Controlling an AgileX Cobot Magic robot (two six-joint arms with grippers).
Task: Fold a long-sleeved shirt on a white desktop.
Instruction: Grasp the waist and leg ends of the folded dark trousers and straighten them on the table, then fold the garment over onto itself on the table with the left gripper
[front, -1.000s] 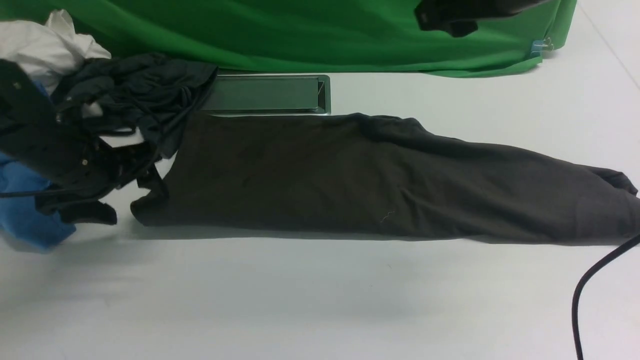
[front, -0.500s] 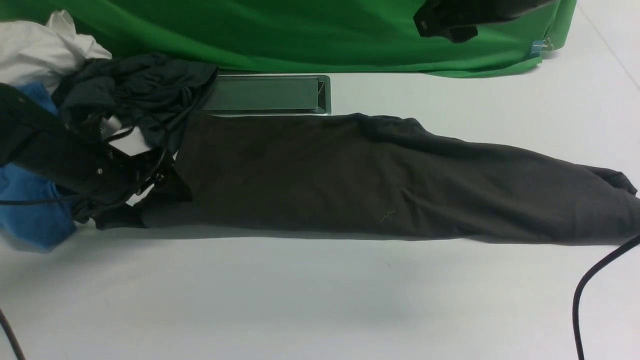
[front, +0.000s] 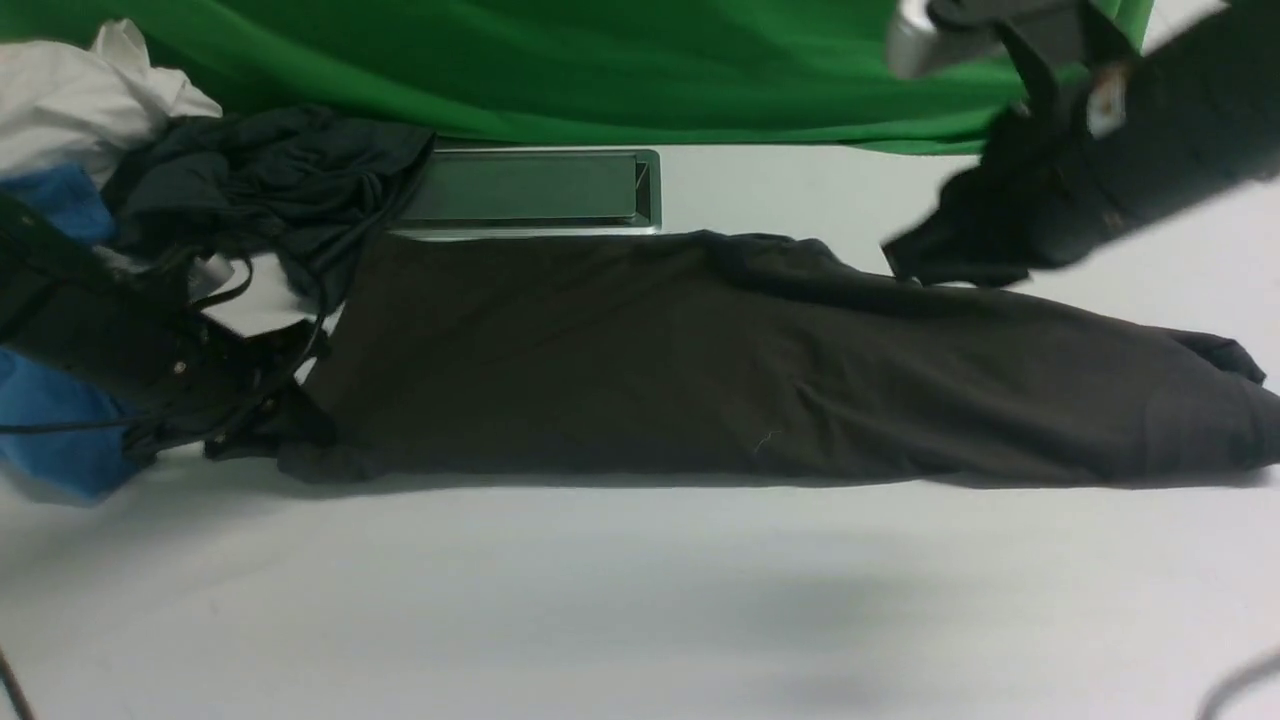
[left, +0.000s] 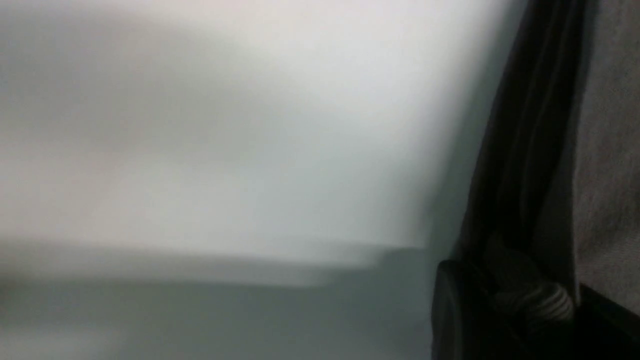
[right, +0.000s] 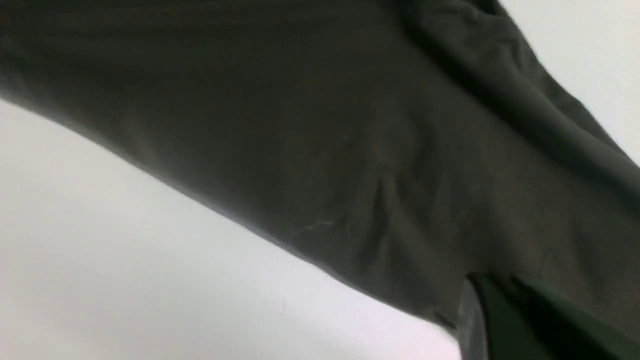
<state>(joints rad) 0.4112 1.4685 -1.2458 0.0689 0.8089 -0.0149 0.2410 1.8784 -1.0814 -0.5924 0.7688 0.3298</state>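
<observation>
The long-sleeved shirt (front: 750, 370) lies as a long dark strip across the white desktop (front: 640, 600). My left gripper (front: 255, 440) sits at the strip's left end. In the left wrist view the gripper (left: 525, 305) is shut on a ribbed fold of the shirt (left: 520, 150). My right gripper (front: 905, 262) hangs at the shirt's far edge, right of the middle. In the right wrist view it (right: 500, 310) is shut, with the shirt (right: 350, 125) spread beneath; whether it pinches cloth I cannot tell.
A silver-framed hatch (front: 530, 190) sits just behind the shirt. A pile at far left holds a charcoal garment (front: 270, 170), white cloth (front: 80, 90) and a blue garment (front: 50, 420). A green backdrop (front: 600, 60) closes the back.
The left gripper has moved onto the shirt's left end and closed there. The right arm has swung down from the top edge to the shirt's far edge, and its jaws have shut.
</observation>
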